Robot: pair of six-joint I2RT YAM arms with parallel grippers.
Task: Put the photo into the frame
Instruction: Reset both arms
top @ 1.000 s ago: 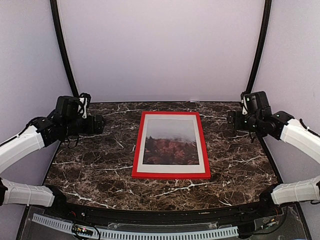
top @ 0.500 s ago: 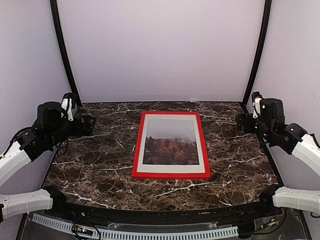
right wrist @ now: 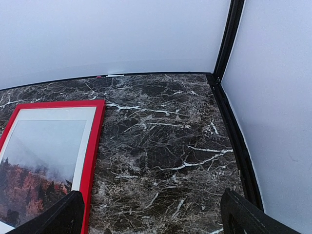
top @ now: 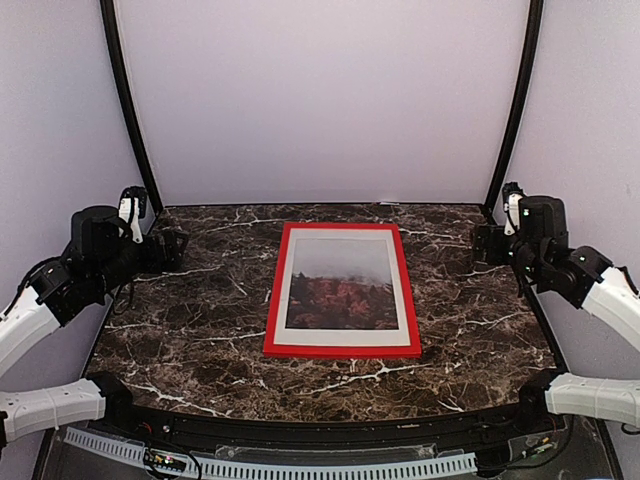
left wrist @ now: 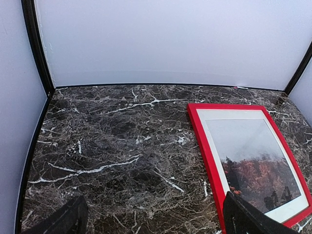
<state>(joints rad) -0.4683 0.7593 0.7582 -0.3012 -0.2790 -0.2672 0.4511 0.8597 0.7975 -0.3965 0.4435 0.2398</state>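
Observation:
The red frame (top: 342, 288) lies flat in the middle of the table, red face up. Inside it sits the photo (top: 342, 286) of reddish-orange trees under grey mist with a white margin. My left gripper (top: 172, 247) hovers at the far left edge of the table, open and empty, well apart from the frame. My right gripper (top: 483, 243) hangs at the far right edge, also open and empty. The left wrist view has the frame (left wrist: 202, 151) and photo (left wrist: 258, 168) at its right; the right wrist view has the frame (right wrist: 92, 146) and photo (right wrist: 44, 161) at its left.
The dark marble table (top: 200, 320) is enclosed by pale walls (top: 320, 100) at the back and sides, with black posts (top: 128, 110) in the far corners. A black rail (top: 300, 425) runs along the near edge.
Both arms have pulled back from the frame towards the table's side edges, most of it in the first half second. The frame and photo have not moved.

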